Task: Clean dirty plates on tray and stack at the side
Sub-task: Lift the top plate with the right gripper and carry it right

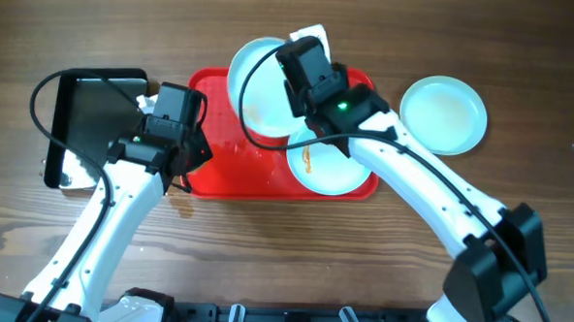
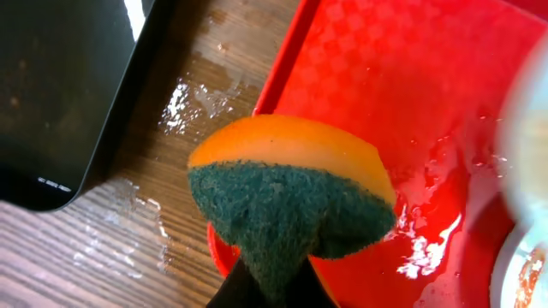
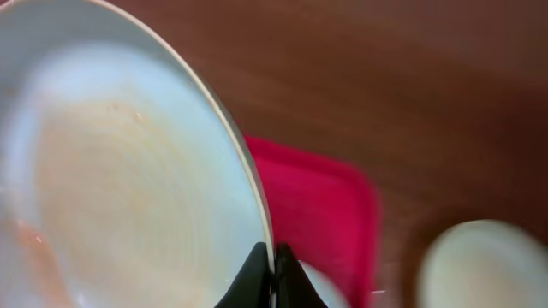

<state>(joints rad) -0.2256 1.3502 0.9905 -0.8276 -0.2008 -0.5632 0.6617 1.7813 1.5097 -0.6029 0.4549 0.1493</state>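
**dishbot_fan:** So, how far along? Hard to judge from up top.

**yam_tinkerer:** Maybe a third in, at a guess. Can count one side plate [image 1: 444, 113] parked on the table [image 1: 525, 55] right of the tray [image 1: 233, 173], looking fairly clean, so probably done. Leaves two to go. Can see the right gripper [image 3: 274, 257] pinched tight on the rim of the raised plate [image 3: 111, 171], tipped up on edge over the tray's far end, with faint orange marks on its face.

**dishbot_fan:** And the sponge?

**yam_tinkerer:** Got the sponge [image 2: 291, 171] clamped in the left gripper [image 2: 272, 287], green scrubby side toward the camera, hanging over the tray's left edge near the black tray [image 1: 91, 104]. Not touching the raised plate. Looks wet all round there too. Then got the smeared plate [image 1: 330, 173] lying flat in the tray's near right corner, orange streak untouched as far as can tell. So, by my reckoning: set the raised one down, then scrub that one, then stack both by the side plate.
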